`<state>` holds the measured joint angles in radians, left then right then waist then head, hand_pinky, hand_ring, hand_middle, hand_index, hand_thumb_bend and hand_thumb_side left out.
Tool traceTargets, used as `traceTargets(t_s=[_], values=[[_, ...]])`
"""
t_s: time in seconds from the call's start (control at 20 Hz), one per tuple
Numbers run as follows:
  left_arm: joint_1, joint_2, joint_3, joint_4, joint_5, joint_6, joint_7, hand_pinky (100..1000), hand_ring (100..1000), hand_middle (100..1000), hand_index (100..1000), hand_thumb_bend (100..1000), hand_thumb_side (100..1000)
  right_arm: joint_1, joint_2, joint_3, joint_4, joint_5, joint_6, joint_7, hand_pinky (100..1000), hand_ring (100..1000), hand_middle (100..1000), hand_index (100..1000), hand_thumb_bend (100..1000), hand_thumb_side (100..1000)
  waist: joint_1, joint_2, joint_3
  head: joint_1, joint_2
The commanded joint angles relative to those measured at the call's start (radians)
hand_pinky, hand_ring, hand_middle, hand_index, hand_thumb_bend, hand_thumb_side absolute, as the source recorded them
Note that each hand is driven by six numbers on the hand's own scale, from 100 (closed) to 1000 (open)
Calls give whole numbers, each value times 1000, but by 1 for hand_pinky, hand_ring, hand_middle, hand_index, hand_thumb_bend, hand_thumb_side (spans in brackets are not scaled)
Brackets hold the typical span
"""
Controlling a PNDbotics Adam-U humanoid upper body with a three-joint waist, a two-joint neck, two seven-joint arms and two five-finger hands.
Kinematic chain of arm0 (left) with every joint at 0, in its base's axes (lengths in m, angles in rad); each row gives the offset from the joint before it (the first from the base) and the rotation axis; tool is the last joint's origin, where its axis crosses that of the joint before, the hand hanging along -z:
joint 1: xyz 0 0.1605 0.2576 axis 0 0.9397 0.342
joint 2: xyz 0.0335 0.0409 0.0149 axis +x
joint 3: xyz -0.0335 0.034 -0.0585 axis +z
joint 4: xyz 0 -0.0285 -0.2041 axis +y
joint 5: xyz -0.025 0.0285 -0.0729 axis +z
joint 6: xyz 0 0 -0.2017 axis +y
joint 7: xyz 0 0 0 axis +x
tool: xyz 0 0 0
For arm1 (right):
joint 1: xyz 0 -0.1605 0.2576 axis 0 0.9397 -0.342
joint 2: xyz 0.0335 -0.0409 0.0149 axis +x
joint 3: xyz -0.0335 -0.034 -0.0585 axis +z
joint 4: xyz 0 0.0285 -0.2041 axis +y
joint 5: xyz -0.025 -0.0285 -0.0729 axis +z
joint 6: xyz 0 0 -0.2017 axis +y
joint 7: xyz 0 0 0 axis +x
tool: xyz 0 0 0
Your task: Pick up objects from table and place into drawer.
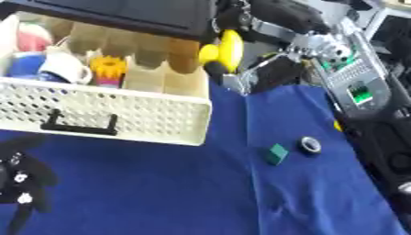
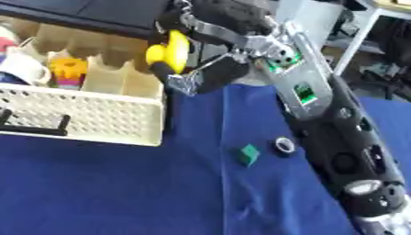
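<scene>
Right hand (image 2: 210, 69) curled around a yellow object (image 2: 170, 49) beside the drawer (image 1: 120, 112); left hand (image 1: 22, 176) relaxed open

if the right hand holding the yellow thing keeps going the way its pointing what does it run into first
Probably the drawer. The right hand, fingers curled round the yellow object, points toward the robot's left, at the drawer's near corner and compartments. Depth is unclear, so it may pass above the rim.

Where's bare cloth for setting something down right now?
Bare blue cloth lies in front of the drawer, between the left robot hand and the green block. Crowded: the block and small ring beside the right arm; the right robot hand holds a yellow object.
</scene>
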<state>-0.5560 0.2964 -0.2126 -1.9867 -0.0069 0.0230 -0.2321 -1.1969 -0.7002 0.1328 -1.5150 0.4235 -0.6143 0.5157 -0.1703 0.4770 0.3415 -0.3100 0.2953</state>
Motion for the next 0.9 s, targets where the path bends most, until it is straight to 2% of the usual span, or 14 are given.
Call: traceTargets(t_s=[0.05, 0.25, 0.55, 0.65, 0.75, 0.85, 0.9], values=[[-14, -4, -1, -13, -8, 0, -5, 166, 426, 537, 903, 100, 960, -28, -34, -3, 18, -13, -9, -20, 100, 337, 205, 540, 100, 498, 4, -19, 10, -12, -17], [-13, -6, -1, -13, -13, -4, -2, 166, 426, 537, 903, 100, 958, -34, -43, -6, 43, -18, -9, -54, 100, 339, 202, 534, 100, 497, -1, -17, 30, -28, -31], [-12, -12, -4, -13, -29, -3, -4, 166, 427, 538, 903, 100, 962, -50, -41, -2, 54, -48, -2, -75, 100, 333, 194, 521, 100, 500, -5, -6, 37, -31, -38], [-15, -14, -6, -13, -33, -4, -6, 165, 427, 538, 903, 100, 964, -53, -40, -2, 58, -61, 1, -85, 100, 348, 219, 544, 100, 518, -7, -1, 42, -32, -41], [-16, -16, -9, -13, -36, -4, -9, 165, 427, 539, 903, 100, 967, -54, -39, -2, 63, -65, 1, -98, 100, 403, 278, 556, 100, 556, -8, 3, 45, -33, -42], [-18, -17, -10, -13, -39, -3, -12, 166, 427, 539, 903, 100, 968, -51, -37, 0, 64, -72, -4, -114, 100, 421, 330, 612, 100, 598, -10, 5, 45, -31, -41], [-19, -18, -11, -13, -39, -2, -13, 166, 428, 539, 903, 100, 969, -49, -35, 3, 63, -80, -6, -120, 100, 462, 392, 679, 100, 705, -10, 6, 44, -30, -41]])
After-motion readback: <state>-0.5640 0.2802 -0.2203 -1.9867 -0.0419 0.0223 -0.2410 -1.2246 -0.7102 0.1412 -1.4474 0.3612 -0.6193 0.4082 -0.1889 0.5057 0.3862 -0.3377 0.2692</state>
